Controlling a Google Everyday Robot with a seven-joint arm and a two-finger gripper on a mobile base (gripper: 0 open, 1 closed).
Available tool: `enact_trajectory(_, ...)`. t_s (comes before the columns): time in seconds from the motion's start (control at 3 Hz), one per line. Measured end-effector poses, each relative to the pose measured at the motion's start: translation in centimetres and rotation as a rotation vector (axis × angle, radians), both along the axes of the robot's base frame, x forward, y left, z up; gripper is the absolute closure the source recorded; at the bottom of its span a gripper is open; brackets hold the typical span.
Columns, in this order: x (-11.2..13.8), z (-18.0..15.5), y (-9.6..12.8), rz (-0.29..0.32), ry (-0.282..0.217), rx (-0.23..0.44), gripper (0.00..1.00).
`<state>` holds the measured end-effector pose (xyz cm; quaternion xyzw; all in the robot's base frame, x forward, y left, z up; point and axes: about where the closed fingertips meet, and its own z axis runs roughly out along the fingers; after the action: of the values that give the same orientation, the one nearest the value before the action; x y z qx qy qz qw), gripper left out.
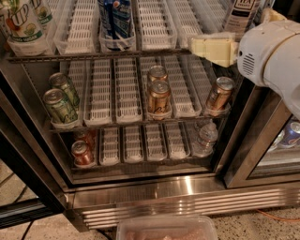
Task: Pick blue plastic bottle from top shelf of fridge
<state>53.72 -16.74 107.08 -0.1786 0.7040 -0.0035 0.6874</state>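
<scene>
Though blue plastic bottle (242, 15) cropped, end effector (196, 47) near.

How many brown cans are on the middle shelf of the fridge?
3 brown cans. The front can and the rear can share the centre lane; the third can leans at the right end, below the gripper. More may hide behind them.

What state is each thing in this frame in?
Clear tea bottle with white-and-blue label: standing on top wire shelf, not gripped.
Cream gripper: at the shelf's front edge, below-left of that bottle.
Steel-framed fridge: open.
Blue Pepsi bottle: standing.
Copper-coloured cans: standing.
</scene>
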Motion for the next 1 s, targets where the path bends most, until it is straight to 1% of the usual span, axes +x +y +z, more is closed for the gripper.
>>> enact_trajectory(0.33, 0.0, 0.0, 0.0, 0.0, 0.0, 0.0, 0.31)
enact_trajectory(0.67, 0.0, 0.2, 0.0, -0.003, -0.004, -0.002, 0.29)
enact_trajectory(1.0, 0.5, 1.0, -1.1, -0.039, -0.032, -0.01, 0.27)
